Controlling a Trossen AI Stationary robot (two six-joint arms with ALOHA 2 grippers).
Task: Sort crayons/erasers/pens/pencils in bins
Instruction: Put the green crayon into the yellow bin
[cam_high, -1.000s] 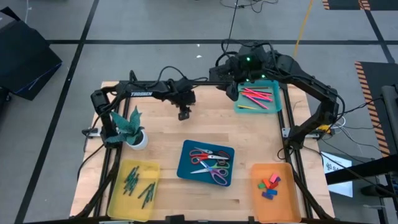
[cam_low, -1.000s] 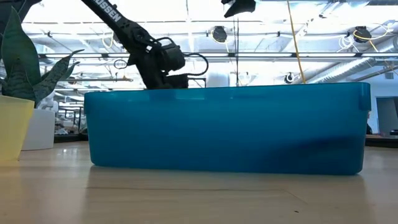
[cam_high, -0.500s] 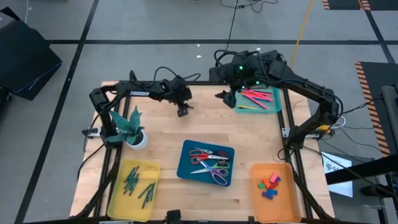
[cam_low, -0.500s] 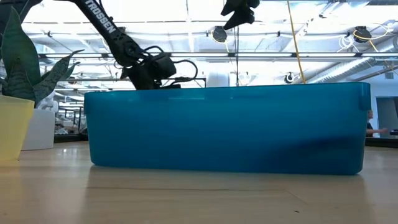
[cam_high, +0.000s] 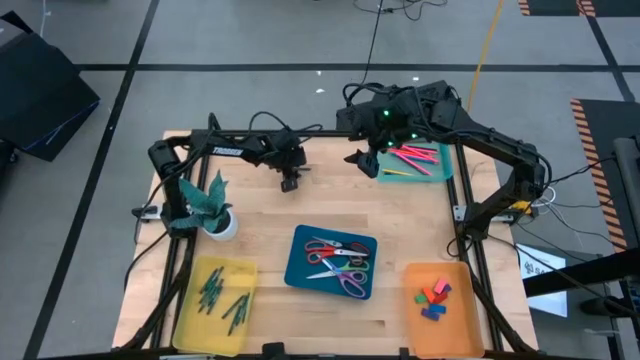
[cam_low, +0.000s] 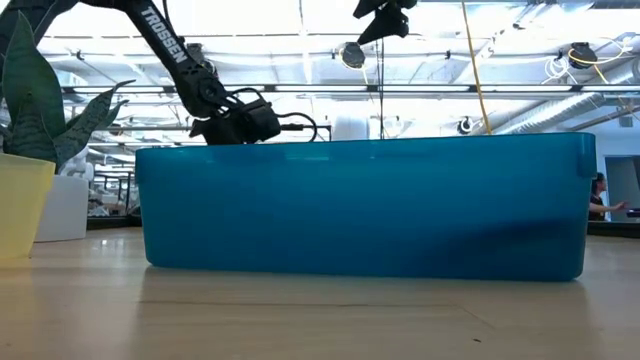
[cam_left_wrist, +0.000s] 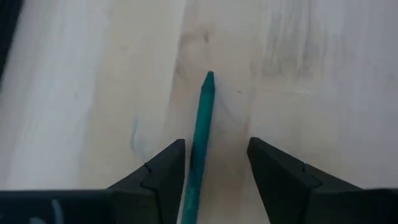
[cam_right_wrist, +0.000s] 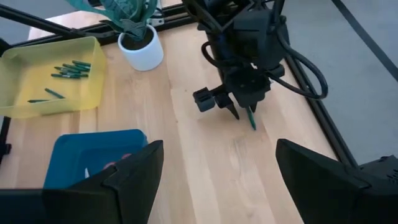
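Note:
My left gripper (cam_high: 290, 183) hangs over the far middle of the table, part open over a teal-green pen (cam_left_wrist: 203, 124); the right wrist view also shows the pen (cam_right_wrist: 251, 118). My right gripper (cam_high: 361, 160) is open and holds nothing, raised just left of the teal bin (cam_high: 440, 172), which holds pink and red sticks. The yellow bin (cam_high: 190, 320) at the near left holds green sticks. The orange bin (cam_high: 460, 325) at the near right holds the erasers (cam_high: 432, 297). The dark blue bin (cam_high: 296, 270) at the near middle holds scissors. My left gripper has the pen between its two fingers, lying along them and close against one finger (cam_left_wrist: 166, 169). The pen's rear part (cam_left_wrist: 189, 193) reaches far back toward the gripper's body. Its pointed end (cam_left_wrist: 209, 78) sticks out past the fingertips, lying flat on the table. Whether the fingers touch it does not show.
A white pot with a green plant (cam_high: 215, 215) stands at the table's left, behind the yellow bin. In the low view the dark blue bin's wall (cam_low: 360, 205) fills the foreground. Bare wood lies between the left gripper and the blue bin.
My left gripper has come down over the pen. My right gripper has moved from above the teal bin's left rim toward the table's near edge, staying open.

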